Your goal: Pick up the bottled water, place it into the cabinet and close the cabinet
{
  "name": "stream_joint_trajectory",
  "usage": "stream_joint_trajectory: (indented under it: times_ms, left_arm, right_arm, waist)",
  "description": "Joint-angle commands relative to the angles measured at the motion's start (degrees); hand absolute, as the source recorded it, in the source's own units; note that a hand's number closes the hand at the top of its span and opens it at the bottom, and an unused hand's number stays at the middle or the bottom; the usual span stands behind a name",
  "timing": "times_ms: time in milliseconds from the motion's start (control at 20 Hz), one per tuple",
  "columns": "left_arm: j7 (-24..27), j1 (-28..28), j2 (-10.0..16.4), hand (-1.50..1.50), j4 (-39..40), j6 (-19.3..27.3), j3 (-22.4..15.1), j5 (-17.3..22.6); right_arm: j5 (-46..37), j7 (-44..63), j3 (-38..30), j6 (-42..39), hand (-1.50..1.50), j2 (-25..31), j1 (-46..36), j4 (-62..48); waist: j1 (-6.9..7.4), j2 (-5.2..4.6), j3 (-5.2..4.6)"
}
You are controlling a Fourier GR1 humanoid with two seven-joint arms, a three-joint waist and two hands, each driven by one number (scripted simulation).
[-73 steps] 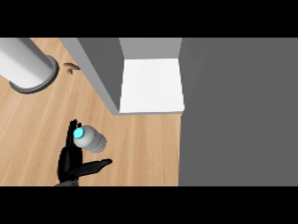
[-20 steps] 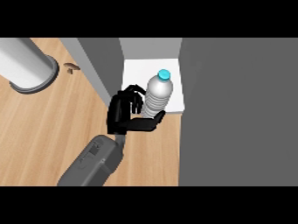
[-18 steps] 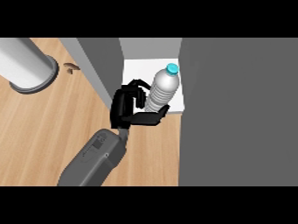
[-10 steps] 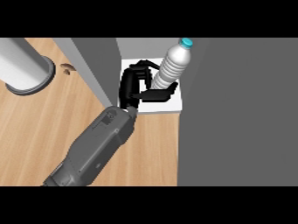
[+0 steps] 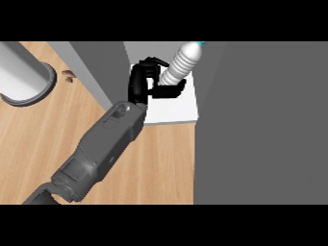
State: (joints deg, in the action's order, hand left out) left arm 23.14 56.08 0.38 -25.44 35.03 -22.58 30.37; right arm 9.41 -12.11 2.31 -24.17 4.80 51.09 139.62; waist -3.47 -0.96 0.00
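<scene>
Clear ribbed water bottle with a blue cap [image 5: 181, 66] leans tilted in the grey cabinet's opening, above its white shelf floor [image 5: 175, 110]. The broad grey cabinet door [image 5: 266, 125] fills the right. The light wooden counter [image 5: 24, 144] carries a white cylinder [image 5: 14, 72]. The grey forearm [image 5: 99, 153] reaches in. The black left hand [image 5: 139, 81] curls round the bottle's lower body.

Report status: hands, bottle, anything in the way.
Left hand shut on bottled water; right hand out of view. Bottle tilted above white cabinet shelf. Grey panel close on bottle's right.
</scene>
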Motion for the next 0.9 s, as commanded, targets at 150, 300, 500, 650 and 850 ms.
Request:
stream_joint_trajectory:
  times_ms: [150, 300, 500, 650, 850]
  left_arm:
    - [0.8, 5.5, 0.4, 1.50, 10.7, 3.2, 5.3, 1.0]
    - [4.7, 5.2, 1.7, 1.50, 12.0, 1.0, 8.0, 2.4]
    - [3.8, 8.5, 1.6, 1.50, 16.7, 4.4, 6.9, 0.1]
    - [6.5, 8.8, 3.1, -1.50, 18.4, 4.3, 5.8, -1.6]
    - [7.2, 9.7, 3.6, -1.50, 20.5, 5.4, 5.5, -2.7]
  right_arm:
    - [7.2, 1.2, -2.1, -1.4, -1.50, 0.8, 0.7, 2.3]
    - [6.6, 1.6, -2.3, -1.2, -1.50, 0.7, -0.3, 3.1]
    - [6.1, 0.2, -1.8, -2.0, -1.50, 0.0, 0.1, 1.5]
    - [5.1, 1.2, -0.8, -1.8, -1.50, 0.1, -1.2, 1.3]
    - [6.5, -1.8, -2.3, -3.8, -1.50, 0.6, 0.1, 0.2]
  waist:
    - [-0.63, -0.33, -0.04]
    - [-1.06, -0.66, -0.10]
    - [-1.63, -0.58, -0.04]
    - [-1.88, -1.26, -0.10]
    - [-2.51, -1.05, -0.05]
